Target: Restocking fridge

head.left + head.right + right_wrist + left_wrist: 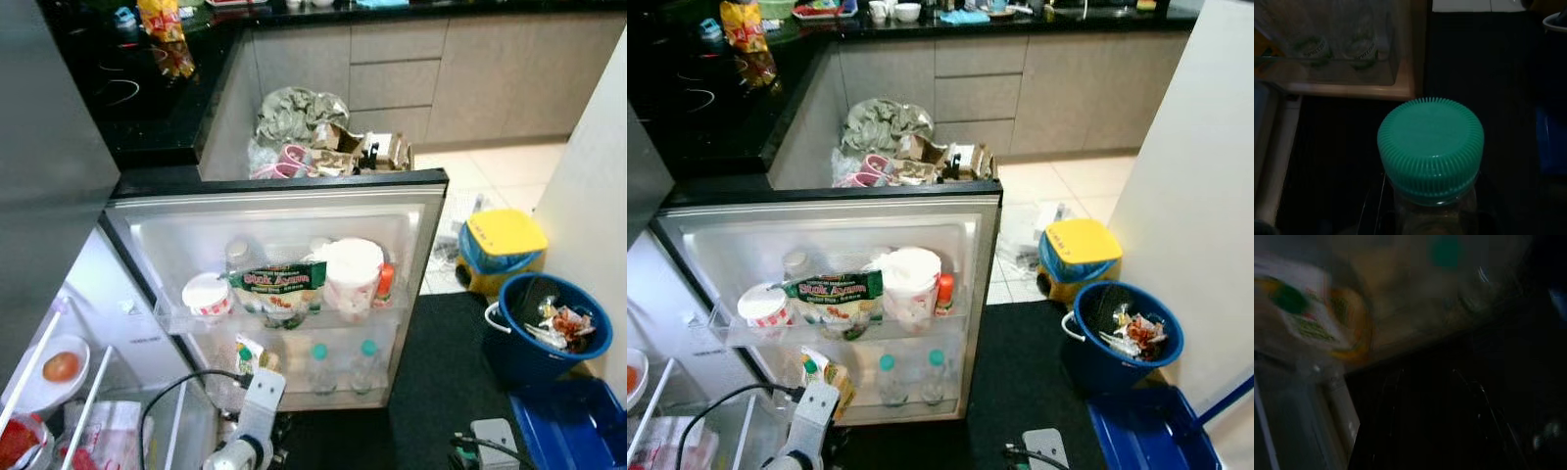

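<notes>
Two green-capped bottles (319, 367) are standing along the fridge door's (431, 245) lower shelf edge; two tubs (208, 295) are sitting above.

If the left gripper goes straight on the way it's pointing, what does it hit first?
Most likely the lower door shelf. The left gripper sits low at the open fridge door, aimed toward the yellow-and-green packet, with the green-capped bottles just beyond. The left wrist view is dark and blurred, so depth is uncertain.
</notes>
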Controlling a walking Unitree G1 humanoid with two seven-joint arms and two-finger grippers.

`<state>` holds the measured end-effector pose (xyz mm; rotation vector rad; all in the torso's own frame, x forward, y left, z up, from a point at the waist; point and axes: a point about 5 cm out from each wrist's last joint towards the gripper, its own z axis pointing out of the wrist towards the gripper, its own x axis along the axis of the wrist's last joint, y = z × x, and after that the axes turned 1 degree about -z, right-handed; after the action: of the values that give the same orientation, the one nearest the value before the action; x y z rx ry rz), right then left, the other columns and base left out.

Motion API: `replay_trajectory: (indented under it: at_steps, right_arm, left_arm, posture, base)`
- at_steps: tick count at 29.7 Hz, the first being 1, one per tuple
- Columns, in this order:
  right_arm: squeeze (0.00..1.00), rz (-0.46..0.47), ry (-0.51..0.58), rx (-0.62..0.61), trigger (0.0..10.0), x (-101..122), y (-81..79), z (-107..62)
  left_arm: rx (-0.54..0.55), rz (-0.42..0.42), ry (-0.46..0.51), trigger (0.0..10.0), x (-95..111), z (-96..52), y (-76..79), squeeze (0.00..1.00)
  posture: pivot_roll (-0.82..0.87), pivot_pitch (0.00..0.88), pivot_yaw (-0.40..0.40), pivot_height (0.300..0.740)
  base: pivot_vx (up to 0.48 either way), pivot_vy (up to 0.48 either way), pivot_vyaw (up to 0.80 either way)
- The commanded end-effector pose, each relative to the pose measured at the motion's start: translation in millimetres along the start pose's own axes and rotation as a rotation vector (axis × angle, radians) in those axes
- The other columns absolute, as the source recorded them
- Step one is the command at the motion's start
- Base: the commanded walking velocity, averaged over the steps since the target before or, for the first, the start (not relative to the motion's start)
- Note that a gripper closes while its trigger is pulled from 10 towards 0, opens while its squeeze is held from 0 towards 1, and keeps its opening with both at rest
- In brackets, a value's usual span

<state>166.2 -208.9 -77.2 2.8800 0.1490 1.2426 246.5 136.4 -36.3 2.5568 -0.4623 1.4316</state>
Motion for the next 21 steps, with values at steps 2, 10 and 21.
replay_trajectory:
  at_steps: [2, 10, 21]
  right_arm:
    - [0.0, -0.005, 0.021, 0.023, 10.0, 5.5, -7.9, 3.1]
    - [0.0, -0.006, 0.023, 0.023, 10.0, 5.2, -8.3, 2.9]
    - [0.0, 0.01, 0.017, 0.022, 10.0, 2.2, -7.7, 1.3]
  left_arm:
    - [0.022, -0.017, -0.066, 10.0, -18.5, -8.8, -6.4, 0.0]
    - [0.017, -0.016, -0.063, 10.0, -19.4, -9.1, -4.6, 0.0]
    - [-0.005, 0.003, -0.062, 10.0, -20.1, -9.4, -1.6, 0.0]
  posture:
    - [-0.12, 0.05, 0.039, 0.734]
    - [-0.12, 0.051, 0.036, 0.734]
    - [-0.12, 0.051, 0.037, 0.734]
  base:
    - [0.259, 0.0, 0.0]
    - [0.062, 0.0, 0.0]
    - [0.0, 0.0, 0.0]
